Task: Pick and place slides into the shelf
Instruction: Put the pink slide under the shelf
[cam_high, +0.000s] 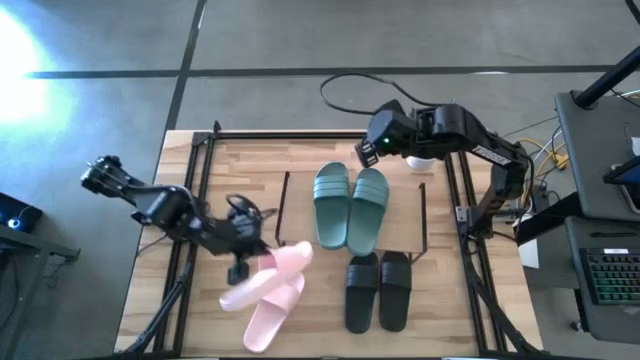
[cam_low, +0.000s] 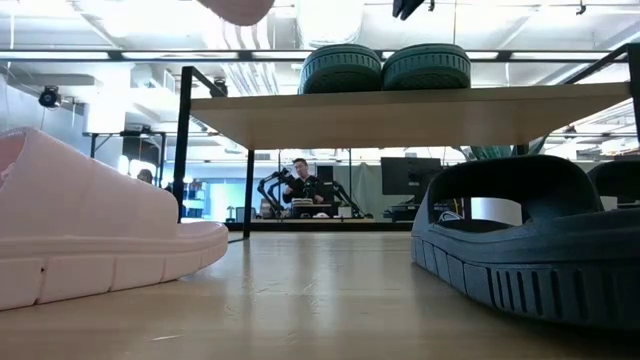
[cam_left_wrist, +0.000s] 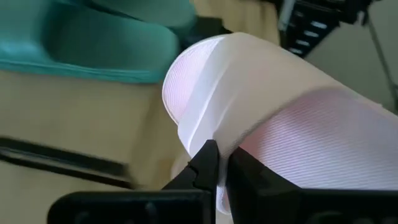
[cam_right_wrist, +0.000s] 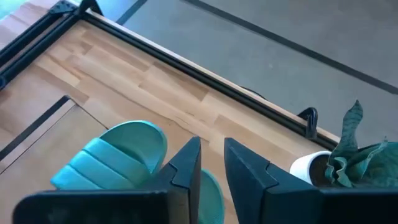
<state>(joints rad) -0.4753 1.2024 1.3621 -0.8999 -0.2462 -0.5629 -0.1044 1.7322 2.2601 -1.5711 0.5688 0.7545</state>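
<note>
My left gripper is shut on a pale pink slide, which hangs over the second pink slide lying sole-down on the table. The low view shows the lifted slide at the top edge and the resting pink slide at the left. Two teal slides stand side by side on the shelf, soles on its board. Two black slides lie on the table in front of the shelf. My right gripper hovers narrowly open over the shelf's far end, touching nothing. My left gripper pinches the pink slide's side edge between its two fingers, coming from the table's left and slanting down. The slide is lifted clear above shelf height, its rounded end pointing away toward the teal slides.
A white pot with a green plant stands at the table's far right, close by my right gripper. The table's black frame rail runs along the far edge. The shelf board has bare wood left and right of the teal slides.
</note>
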